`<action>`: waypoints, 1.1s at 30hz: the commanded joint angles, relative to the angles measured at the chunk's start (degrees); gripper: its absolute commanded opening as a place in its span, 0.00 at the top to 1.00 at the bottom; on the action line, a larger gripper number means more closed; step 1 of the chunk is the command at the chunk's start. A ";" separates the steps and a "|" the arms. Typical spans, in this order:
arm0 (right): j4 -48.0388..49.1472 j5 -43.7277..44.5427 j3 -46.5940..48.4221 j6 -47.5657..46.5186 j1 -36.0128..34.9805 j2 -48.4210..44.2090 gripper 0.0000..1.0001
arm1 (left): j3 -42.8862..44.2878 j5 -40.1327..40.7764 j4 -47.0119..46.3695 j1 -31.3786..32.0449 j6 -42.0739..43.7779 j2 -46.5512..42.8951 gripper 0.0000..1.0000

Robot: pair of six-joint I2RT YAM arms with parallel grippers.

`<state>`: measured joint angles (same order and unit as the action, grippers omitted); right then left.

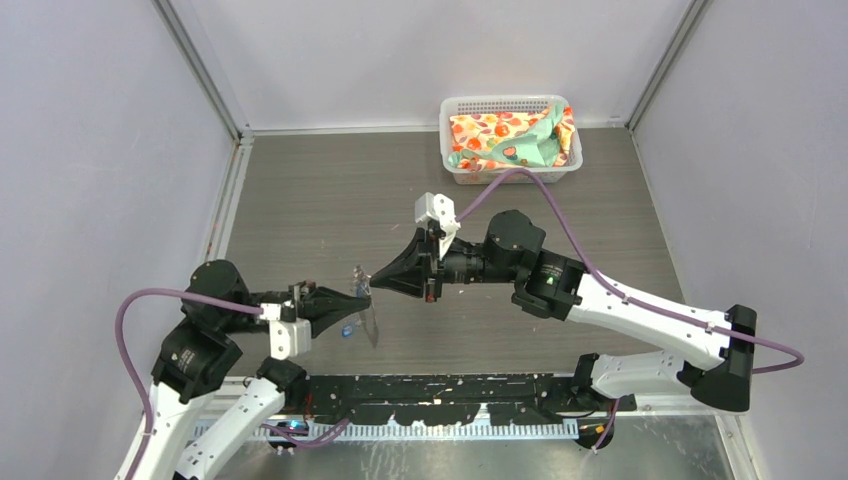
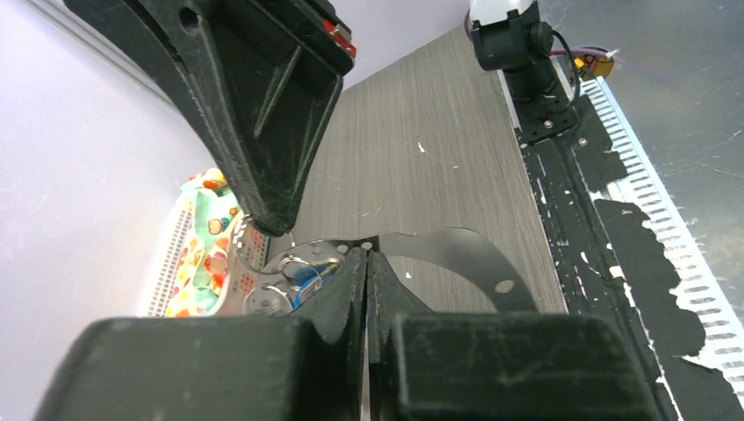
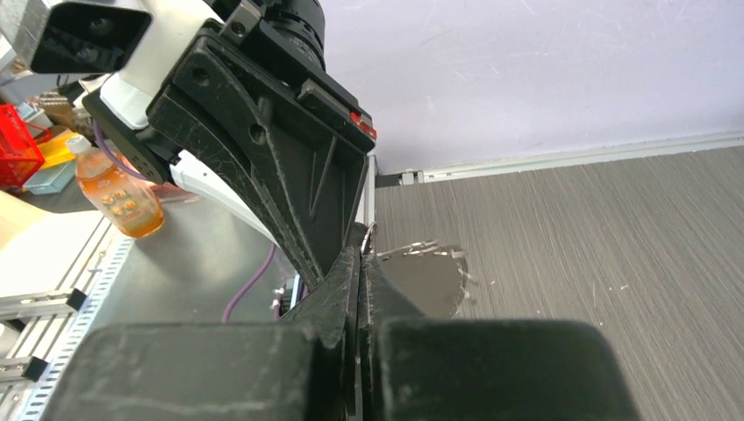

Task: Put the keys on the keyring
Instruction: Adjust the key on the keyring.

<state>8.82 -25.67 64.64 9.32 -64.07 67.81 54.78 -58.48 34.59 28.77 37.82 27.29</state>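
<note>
Above mid-table, overhead: left gripper and right gripper meet tip to tip, both clenched on the keyring, apparently steadying it for threading. White basket at the far edge holds patterned cloth. Left wrist: blue keys sit beside the ring. Right wrist: ring projects from pinched jaws.

The keyring is a cluster of small, thin, silvery wire loops. It is held on edge at about 8 o'clock from the table's middle, pinched between the closed left gripper and the closed right gripper. The keys, tiny and blue-headed, sit close together at its 7 o'clock side. I cannot tell if they hang on it.
</note>
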 commanded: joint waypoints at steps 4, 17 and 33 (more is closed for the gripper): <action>-7.68 2.24 2.25 -4.08 -0.29 -4.01 0.99 | -0.28 6.67 -2.97 0.19 -8.27 -1.39 0.75; -8.38 2.24 1.88 -3.95 -0.27 -3.87 0.99 | -11.57 11.17 -17.24 0.15 -29.36 1.27 0.41; -12.67 3.82 1.66 -3.86 -0.31 -4.12 0.99 | -11.65 6.43 -12.23 0.14 -9.72 -4.14 0.94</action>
<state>-2.74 -22.70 65.04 5.98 -64.07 65.25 42.28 -49.54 20.01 28.80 17.58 26.00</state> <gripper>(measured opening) 0.023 0.244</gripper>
